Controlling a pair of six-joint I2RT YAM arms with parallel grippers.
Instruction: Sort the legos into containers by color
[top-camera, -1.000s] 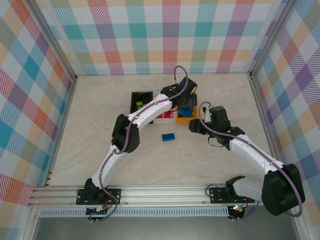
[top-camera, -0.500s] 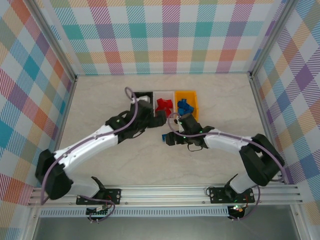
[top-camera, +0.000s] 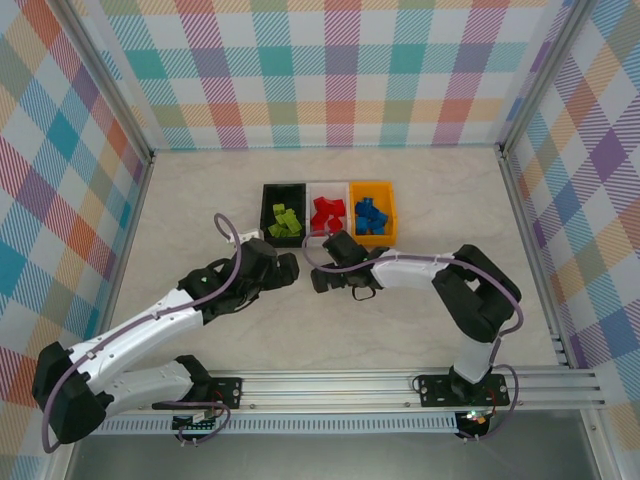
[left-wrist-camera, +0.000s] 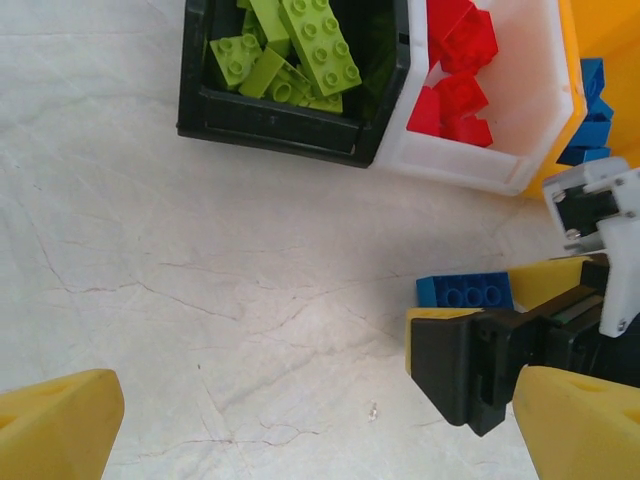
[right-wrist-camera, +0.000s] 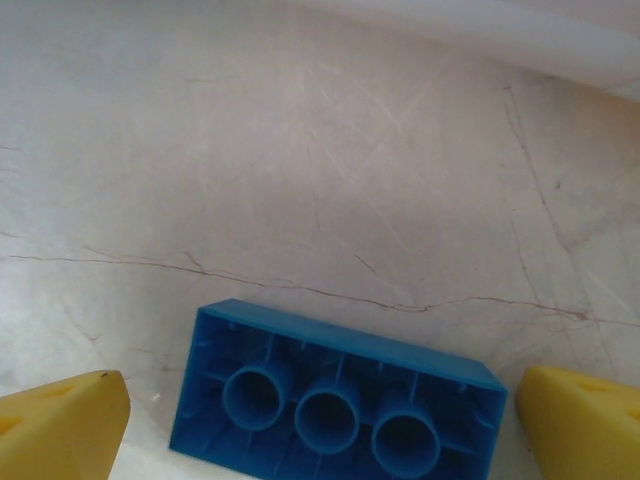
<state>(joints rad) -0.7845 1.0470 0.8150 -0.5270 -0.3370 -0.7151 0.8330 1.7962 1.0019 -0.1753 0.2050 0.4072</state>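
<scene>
Both arms have shifted. The left arm has drawn back from the bins, so the left pincer (top-camera: 285, 268) now hangs short of them. The right pincer (top-camera: 320, 281) has swung across to the spot where a lone blue brick (right-wrist-camera: 335, 395) lay uncovered a second ago.

That brick now sits between the right pincer's yellow fingers (right-wrist-camera: 62, 425), hollow underside toward the wrist camera. Bare tabletop (right-wrist-camera: 330, 150) shows on either side of it. The jaws stand wide apart and grip nothing yet. The left pincer is also spread fully and carries nothing.

Just beyond the right pincer stands the white bin (top-camera: 328, 187) with the red bricks (top-camera: 327, 211). To that bin's left is the black bin (top-camera: 265, 205) holding the green bricks (top-camera: 285, 221). To its right is the orange bin (top-camera: 392, 215) holding the other blue ones (top-camera: 369, 215).

With the left arm clear, all three bins look correctly sorted. The brick between the fingers is the one loose piece I can see, so the task seems nearly finished. What likely remains is to close on it and carry it to the orange bin.

The tabletop is pale, marble-patterned and veined with fine cracks. Pastel plaid walls (top-camera: 300, 70) on aluminium rails (top-camera: 330, 390) enclose it.
</scene>
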